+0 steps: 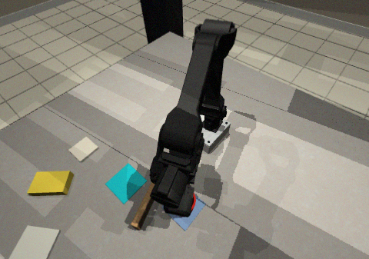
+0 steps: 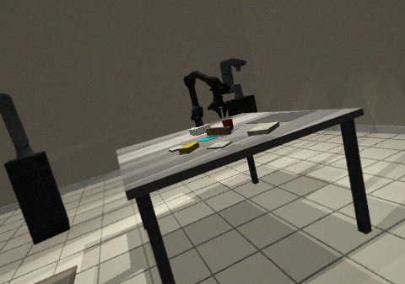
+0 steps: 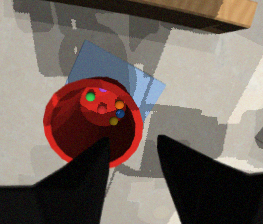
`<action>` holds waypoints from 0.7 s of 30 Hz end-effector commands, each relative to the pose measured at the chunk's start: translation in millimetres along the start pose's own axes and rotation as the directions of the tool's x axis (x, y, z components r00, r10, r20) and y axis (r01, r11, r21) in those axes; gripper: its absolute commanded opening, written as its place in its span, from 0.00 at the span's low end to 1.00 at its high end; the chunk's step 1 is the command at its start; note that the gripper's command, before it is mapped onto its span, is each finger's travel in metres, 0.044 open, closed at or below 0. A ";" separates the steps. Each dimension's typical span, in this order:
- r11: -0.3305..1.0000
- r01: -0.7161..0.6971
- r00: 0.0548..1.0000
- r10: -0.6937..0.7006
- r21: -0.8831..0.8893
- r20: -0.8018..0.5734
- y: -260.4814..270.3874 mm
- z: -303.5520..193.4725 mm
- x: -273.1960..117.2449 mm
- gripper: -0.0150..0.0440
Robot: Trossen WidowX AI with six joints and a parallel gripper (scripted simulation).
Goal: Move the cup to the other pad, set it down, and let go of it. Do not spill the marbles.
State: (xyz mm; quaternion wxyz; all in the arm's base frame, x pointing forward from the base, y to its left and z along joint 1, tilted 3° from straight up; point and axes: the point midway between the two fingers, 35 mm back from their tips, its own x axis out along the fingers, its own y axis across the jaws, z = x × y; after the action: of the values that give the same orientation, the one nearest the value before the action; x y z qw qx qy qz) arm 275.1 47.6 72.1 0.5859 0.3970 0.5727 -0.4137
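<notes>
A red cup (image 1: 194,202) (image 2: 228,124) (image 3: 93,131) stands upright on the blue pad (image 1: 187,222) (image 3: 99,62), with several coloured marbles at its bottom in the wrist view. My gripper (image 2: 223,116) (image 3: 133,142) is partly open and empty, pointing down above the cup. In the wrist view one fingertip overlaps the cup's mouth and the other is outside its rim. The arm hides most of the cup in the top view. The cyan pad (image 1: 122,183) (image 2: 207,139) lies bare beside the wooden bar.
The wooden bar (image 1: 143,210) (image 2: 218,131) (image 3: 197,13) lies between the two pads. A yellow block (image 1: 50,183) (image 2: 189,147) and pale tiles (image 1: 84,148) (image 1: 36,241) lie beyond the cyan pad. A thick pale slab (image 2: 263,128) lies near the table edge in the exterior view.
</notes>
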 end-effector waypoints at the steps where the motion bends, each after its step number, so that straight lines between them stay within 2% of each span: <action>1: 1.000 0.015 1.000 -0.015 0.004 0.002 -1.3 0.5 10.3 0.50; 21: 1.000 0.015 1.000 -0.015 0.004 0.002 -1.8 0.8 43.2 0.50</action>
State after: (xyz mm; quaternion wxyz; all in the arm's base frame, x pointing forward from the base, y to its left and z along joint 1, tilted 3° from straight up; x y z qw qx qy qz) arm 275.7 46.3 37.5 0.5845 0.3979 0.5721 -0.4156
